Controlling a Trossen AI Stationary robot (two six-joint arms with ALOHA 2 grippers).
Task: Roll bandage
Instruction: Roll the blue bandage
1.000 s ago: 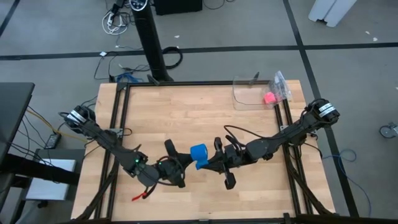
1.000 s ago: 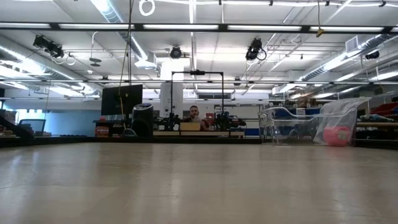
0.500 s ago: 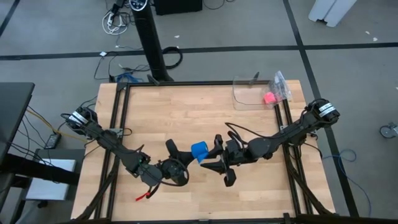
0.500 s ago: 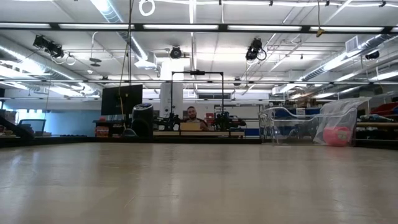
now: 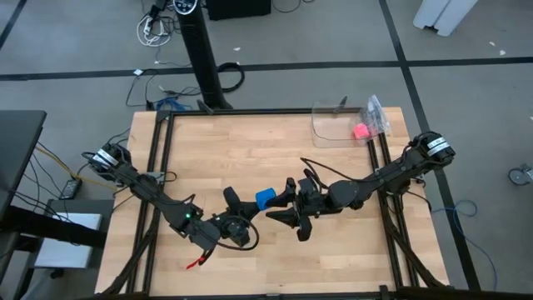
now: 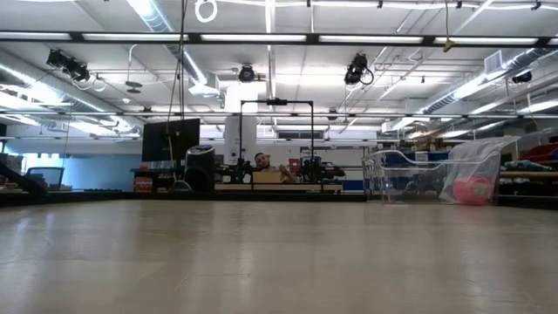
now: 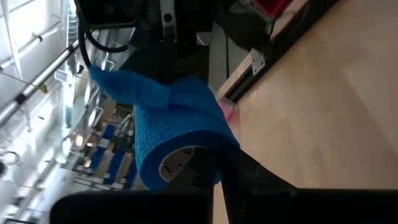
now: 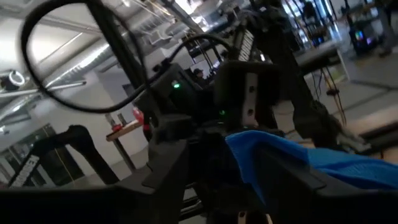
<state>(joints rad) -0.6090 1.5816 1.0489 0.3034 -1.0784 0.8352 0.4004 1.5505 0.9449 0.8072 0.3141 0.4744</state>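
And there it goes: the right gripper (image 5: 281,202) has let go! A second ago its fingers were pinched tight on the bandage (image 5: 265,198); now they stand spread wide, one on either side of the blue cloth's far end, and the arm has slid a touch toward the left arm as they opened. The left gripper (image 5: 236,210) has not budged its hold: its fingers stay narrow, clamped on the bandage, carrying it alone above the middle of the table (image 5: 250,150), toward the near edge.

What does that mean for the job? My read is a re-grip between turns: the left side keeps the coil from springing loose while the right side frees itself to take a fresh bite on the tail. The roll looks well along but not finished, since loose cloth still hangs off it.

Now the bandage itself. In the left wrist view it (image 7: 177,127) is a bright blue coil, soft and finely textured, wound around a pale hollow core that shows at its end. A short rumpled flap trails off the far side, unwound. In the right wrist view that flap (image 8: 292,155) juts out as a flat blue tongue, right between the spread fingers. The low view shows neither arm nor cloth.
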